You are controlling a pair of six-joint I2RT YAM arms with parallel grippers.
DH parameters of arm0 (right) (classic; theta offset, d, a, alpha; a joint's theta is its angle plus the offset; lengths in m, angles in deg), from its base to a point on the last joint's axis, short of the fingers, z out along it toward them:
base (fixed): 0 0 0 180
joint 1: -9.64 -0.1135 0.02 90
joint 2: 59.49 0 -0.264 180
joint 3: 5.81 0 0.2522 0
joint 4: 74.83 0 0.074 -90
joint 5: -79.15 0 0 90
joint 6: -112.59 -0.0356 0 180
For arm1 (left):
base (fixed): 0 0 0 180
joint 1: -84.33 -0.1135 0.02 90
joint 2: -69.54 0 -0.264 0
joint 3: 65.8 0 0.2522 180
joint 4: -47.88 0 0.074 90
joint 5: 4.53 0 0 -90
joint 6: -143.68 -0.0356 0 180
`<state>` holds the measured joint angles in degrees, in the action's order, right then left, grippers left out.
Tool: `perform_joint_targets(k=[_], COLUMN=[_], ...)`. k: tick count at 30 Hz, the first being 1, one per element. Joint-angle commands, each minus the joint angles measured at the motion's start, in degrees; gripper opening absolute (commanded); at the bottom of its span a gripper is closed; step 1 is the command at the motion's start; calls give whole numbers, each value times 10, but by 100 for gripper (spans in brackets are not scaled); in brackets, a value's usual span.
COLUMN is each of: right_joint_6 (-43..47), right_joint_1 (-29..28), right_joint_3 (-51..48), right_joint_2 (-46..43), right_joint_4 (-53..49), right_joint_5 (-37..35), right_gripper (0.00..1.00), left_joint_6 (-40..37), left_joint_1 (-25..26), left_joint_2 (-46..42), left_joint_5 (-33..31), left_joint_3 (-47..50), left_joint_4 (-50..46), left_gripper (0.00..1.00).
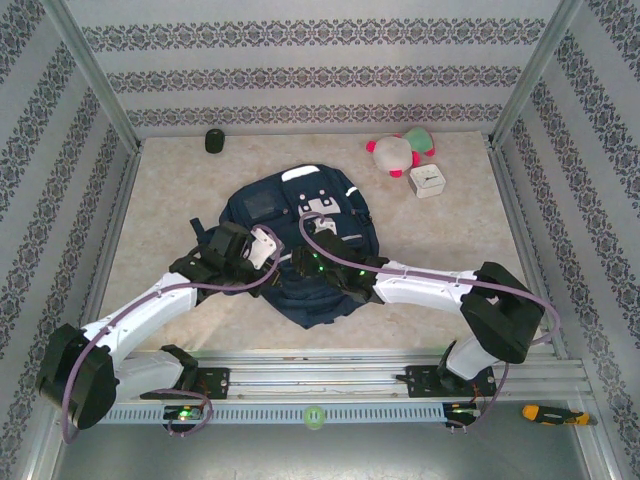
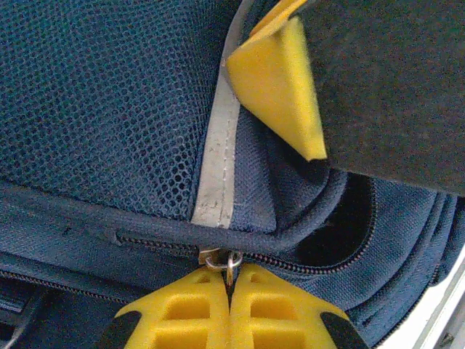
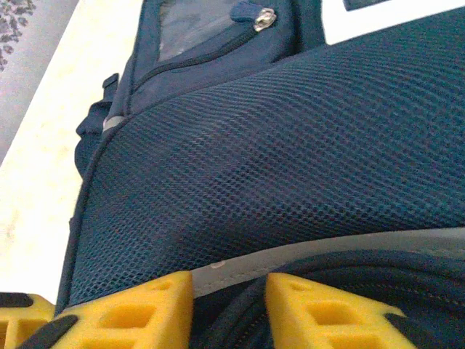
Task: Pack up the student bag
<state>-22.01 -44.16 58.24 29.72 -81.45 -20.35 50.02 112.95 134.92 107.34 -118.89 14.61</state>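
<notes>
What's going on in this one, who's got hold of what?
Two arms are working on the student bag, lying flat on the table. The left tool is shut on a zipper pull at the bag's edge. The right tool sits open close by, jaws either side of the bag's piped seam. A plush toy and a small white cube lie beyond the bag, not yet packed.
</notes>
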Motion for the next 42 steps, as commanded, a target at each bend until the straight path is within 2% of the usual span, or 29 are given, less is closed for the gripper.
perform_joint_targets(k=[1, 3, 9, 15, 25, 30, 36, 38, 42], right_joint_6=[-23, -48, -168, -210, -221, -218, -209, -197, -139], right_joint_1=[3, 3, 5, 15, 34, 43, 49, 57, 101], right_joint_3=[-2, -17, -73, -85, -46, -34, -25, -24, -25], right_joint_2=[-33, -73, -167, -130, -28, -5, -1, 0, -17], right_joint_4=[-35, -71, -141, -79, 22, 53, 51, 53, 32], right_joint_5=[-14, -14, 22, 46, 53, 48, 32, 39, 74], right_gripper=[51, 61, 62, 55, 33, 21, 16, 16, 17], left_joint_6=[39, 46, 54, 59, 57, 73, 102, 118, 109], left_joint_1=[15, 15, 15, 15, 20, 46, 84, 88, 87], left_joint_2=[-12, -12, -7, 0, 21, 35, 68, 75, 53], left_joint_5=[1, 7, 3, 43, 132, 158, 158, 138, 85], left_joint_3=[5, 9, 12, 19, 5, -2, -17, -21, -25], left_joint_4=[49, 56, 67, 89, 98, 118, 166, 179, 178], left_gripper=[0, 0, 0, 0, 0, 4, 8, 14, 41])
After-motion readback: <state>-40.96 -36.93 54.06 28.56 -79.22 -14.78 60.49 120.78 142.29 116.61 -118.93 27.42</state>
